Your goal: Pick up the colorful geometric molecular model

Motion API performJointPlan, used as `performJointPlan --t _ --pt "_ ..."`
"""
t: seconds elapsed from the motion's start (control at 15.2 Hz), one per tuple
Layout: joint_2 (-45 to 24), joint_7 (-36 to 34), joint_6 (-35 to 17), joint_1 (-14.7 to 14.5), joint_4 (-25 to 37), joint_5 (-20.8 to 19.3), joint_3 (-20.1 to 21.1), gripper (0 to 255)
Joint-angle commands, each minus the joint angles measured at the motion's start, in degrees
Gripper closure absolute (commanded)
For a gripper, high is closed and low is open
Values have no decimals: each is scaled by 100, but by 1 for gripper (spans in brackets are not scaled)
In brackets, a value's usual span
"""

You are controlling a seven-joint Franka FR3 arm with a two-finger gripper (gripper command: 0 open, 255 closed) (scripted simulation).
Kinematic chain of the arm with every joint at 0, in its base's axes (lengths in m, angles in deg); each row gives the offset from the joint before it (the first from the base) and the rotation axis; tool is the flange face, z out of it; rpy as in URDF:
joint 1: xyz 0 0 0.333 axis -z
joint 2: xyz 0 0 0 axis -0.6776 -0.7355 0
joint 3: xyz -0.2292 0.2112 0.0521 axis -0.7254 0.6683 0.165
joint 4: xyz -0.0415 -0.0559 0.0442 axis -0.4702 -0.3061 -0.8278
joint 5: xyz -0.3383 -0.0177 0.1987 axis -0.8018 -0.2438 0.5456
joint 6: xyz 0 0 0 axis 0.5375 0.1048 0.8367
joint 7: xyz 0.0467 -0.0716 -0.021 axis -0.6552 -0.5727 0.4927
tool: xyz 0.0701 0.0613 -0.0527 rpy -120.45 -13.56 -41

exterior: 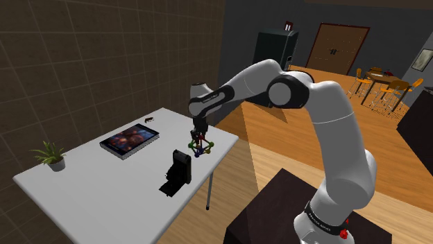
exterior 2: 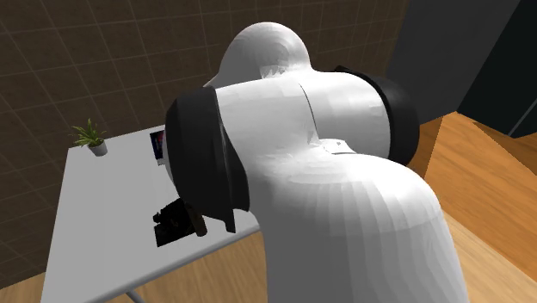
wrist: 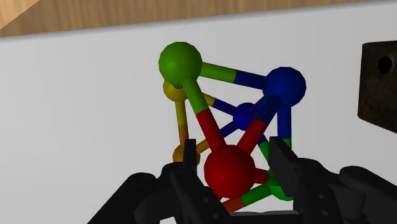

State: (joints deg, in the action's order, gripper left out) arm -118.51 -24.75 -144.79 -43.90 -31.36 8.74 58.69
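The molecular model (exterior: 202, 148) is made of red, green, blue and yellow balls joined by coloured rods. It is near the white table's (exterior: 97, 190) edge on the shoulder view's right. My black gripper (exterior: 200, 137) comes straight down onto it. In the wrist view the gripper (wrist: 232, 160) is open around the model (wrist: 183, 62), with a finger close on each side of its red ball (wrist: 228, 170). The green, blue and yellow balls stick out beyond the fingertips. I cannot tell whether the model still touches the table.
A black stand-like object (exterior: 178, 173) sits on the table just in front of the model, and its corner (wrist: 380, 83) shows beside the gripper. Farther along lie a flat book with a galaxy cover (exterior: 130, 140), a small dark item (exterior: 150, 119) and a potted plant (exterior: 51, 156).
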Motion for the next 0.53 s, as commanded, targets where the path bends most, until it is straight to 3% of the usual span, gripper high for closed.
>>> performJointPlan --t 0.0,0.46 --pt "101 1 98 -1 -2 5 4 255" --pt "358 18 435 2 78 19 12 255"
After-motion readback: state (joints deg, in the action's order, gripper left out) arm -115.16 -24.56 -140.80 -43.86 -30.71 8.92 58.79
